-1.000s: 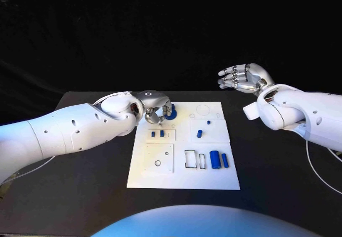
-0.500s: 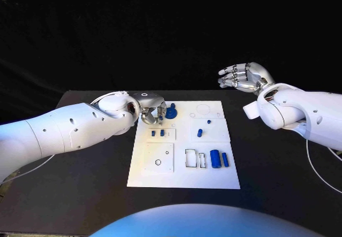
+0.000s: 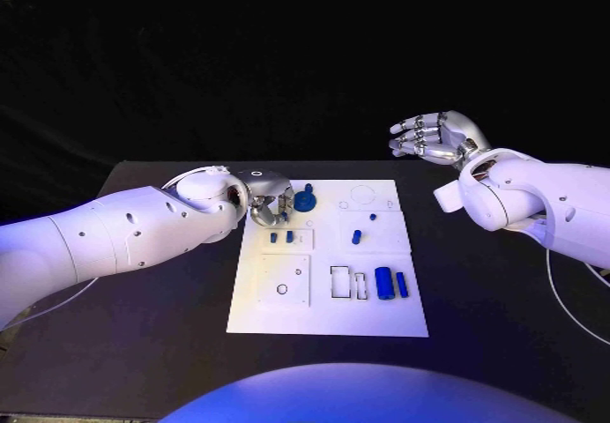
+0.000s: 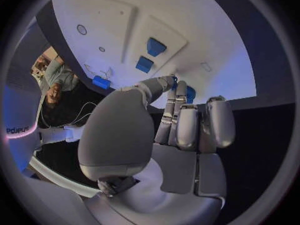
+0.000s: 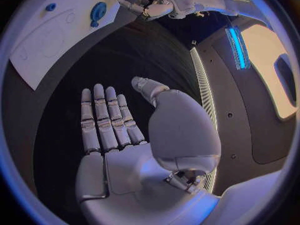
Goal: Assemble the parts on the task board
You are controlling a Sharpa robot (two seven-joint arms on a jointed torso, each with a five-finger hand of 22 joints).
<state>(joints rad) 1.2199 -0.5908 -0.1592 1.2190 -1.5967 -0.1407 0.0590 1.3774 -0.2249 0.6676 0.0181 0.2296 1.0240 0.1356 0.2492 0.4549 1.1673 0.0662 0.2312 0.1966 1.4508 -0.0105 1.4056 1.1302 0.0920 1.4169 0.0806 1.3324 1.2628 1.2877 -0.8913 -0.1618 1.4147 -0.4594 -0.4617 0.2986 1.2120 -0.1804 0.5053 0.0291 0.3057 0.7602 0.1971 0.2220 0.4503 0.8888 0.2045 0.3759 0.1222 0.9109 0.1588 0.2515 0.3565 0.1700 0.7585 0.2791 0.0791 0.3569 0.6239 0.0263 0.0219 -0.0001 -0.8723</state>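
The white task board (image 3: 382,257) lies mid-table. A round blue part (image 3: 305,199) with a knob stands near its far left corner, also in the right wrist view (image 5: 97,11). My left hand (image 3: 268,204) hovers just left of that part with a small blue piece between its fingertips; the left wrist view shows the fingers (image 4: 187,125) reaching toward the blue part (image 4: 190,94). Two small blue pieces (image 3: 281,237) sit in a square inset, another (image 3: 356,236) lies mid-board, and two blue cylinders (image 3: 390,284) lie at the right. My right hand (image 3: 436,138) is raised beyond the table's far right, empty.
Empty rectangular outlines (image 3: 345,283) and a round outline (image 3: 364,194) mark the board. A square panel with small holes (image 3: 284,282) sits at its near left. Black tabletop (image 3: 152,335) lies on both sides of the board.
My left hand has moved a little to the left, away from the round blue part, leaving it standing on the board. The right hand has not moved.
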